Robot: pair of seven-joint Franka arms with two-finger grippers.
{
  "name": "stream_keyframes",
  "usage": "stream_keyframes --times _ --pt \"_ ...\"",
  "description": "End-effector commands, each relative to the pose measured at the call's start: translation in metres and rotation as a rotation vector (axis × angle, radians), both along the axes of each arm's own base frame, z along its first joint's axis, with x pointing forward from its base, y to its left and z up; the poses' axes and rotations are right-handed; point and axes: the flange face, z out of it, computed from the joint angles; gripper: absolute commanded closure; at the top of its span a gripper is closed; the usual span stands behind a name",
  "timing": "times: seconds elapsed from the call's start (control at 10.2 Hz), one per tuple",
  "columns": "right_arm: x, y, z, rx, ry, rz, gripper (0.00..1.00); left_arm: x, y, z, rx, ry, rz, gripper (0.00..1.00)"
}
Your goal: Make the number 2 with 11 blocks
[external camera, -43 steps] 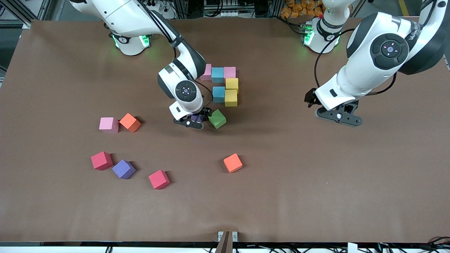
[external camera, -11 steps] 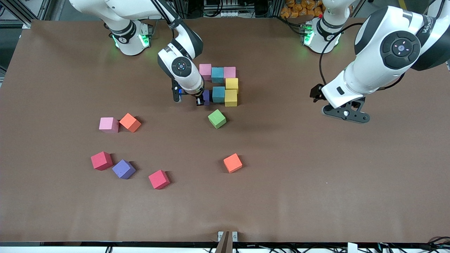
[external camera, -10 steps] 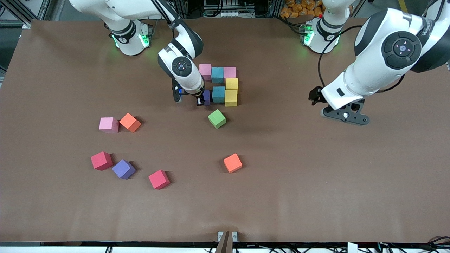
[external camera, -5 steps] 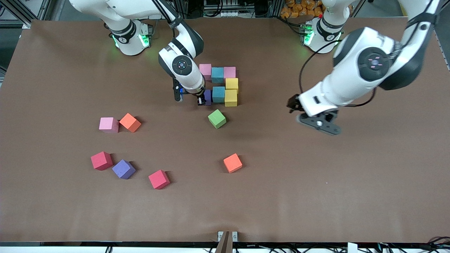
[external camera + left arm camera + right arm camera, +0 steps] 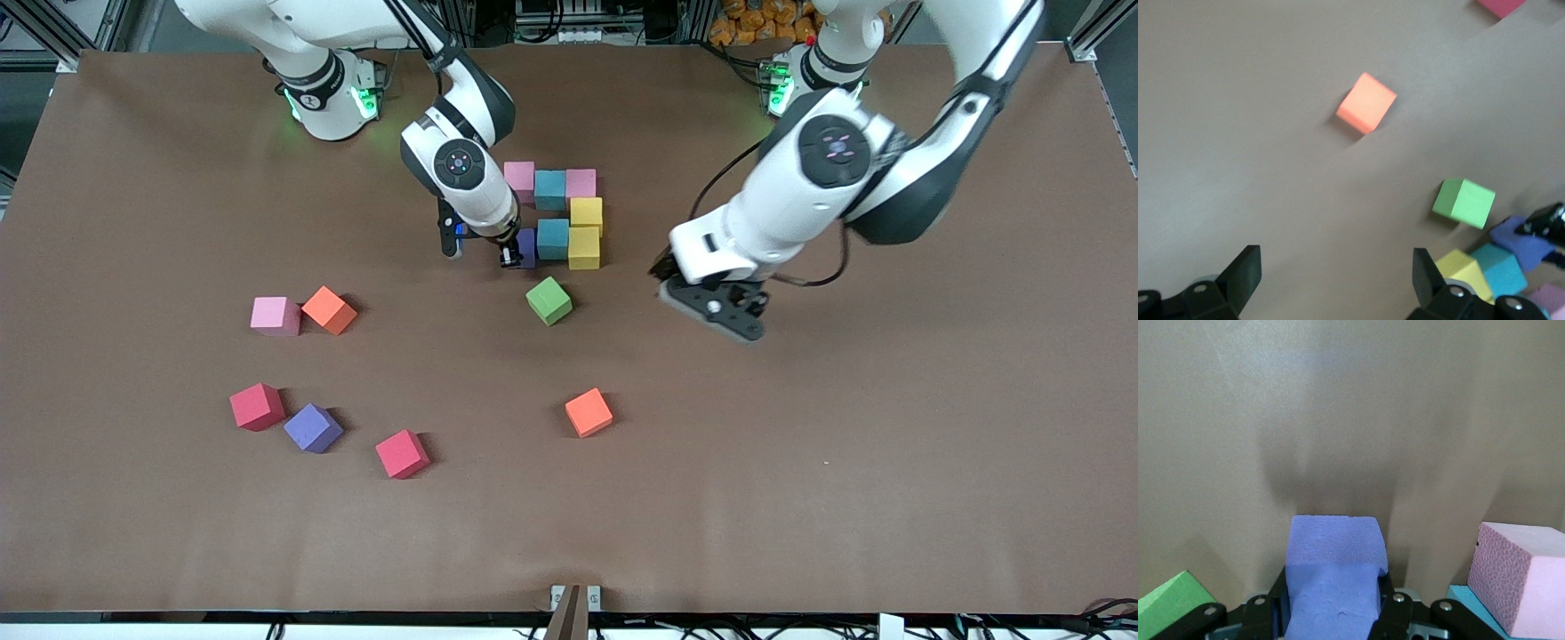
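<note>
My right gripper [image 5: 516, 253] is shut on a purple block [image 5: 525, 246] [image 5: 1333, 567], held low beside the blue block [image 5: 552, 238] of the part-built number 2 [image 5: 569, 213]. That figure has pink [image 5: 519, 176], blue [image 5: 550, 188] and pink [image 5: 581, 182] blocks in one row, and two yellow blocks [image 5: 586, 231] nearer the camera. Loose blocks are green [image 5: 548, 300] [image 5: 1463, 203], orange [image 5: 589, 412] [image 5: 1366, 103], purple [image 5: 312, 428], pink [image 5: 275, 315] and orange [image 5: 329, 309]. My left gripper [image 5: 722, 318] [image 5: 1336, 263] hangs open and empty over bare table, toward the left arm's end from the green block.
Two red cubes [image 5: 257, 406] [image 5: 402, 453] lie near the loose purple block, toward the right arm's end of the brown table [image 5: 845, 462]. The right arm's forearm [image 5: 458, 169] leans over the table beside the pink block.
The left arm has swung from its end of the table toward the middle, its open gripper now closer to the green block. The right gripper has closed on the purple block and moved to beside the blue block.
</note>
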Motion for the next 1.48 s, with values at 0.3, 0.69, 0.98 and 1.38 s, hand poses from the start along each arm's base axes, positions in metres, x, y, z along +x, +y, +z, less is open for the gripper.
stream_keyframes --times 0.3,0.69,0.98,1.38 --pt "-0.009 0.001 -0.004 0.013 0.003 -0.054 1.0 -0.011 -0.064 -0.079 -0.006 -0.057 0.121 0.0" --pt "-0.008 0.002 -0.008 0.02 -0.002 -0.065 1.0 -0.029 -0.091 -0.106 0.016 -0.091 0.143 0.0" --pt "-0.009 0.001 -0.011 0.014 0.005 -0.078 0.92 -0.052 -0.118 -0.124 0.042 -0.121 0.057 0.0" --pt "-0.011 0.002 -0.011 0.009 0.013 -0.067 0.0 -0.069 -0.132 -0.132 0.068 -0.159 -0.016 0.0"
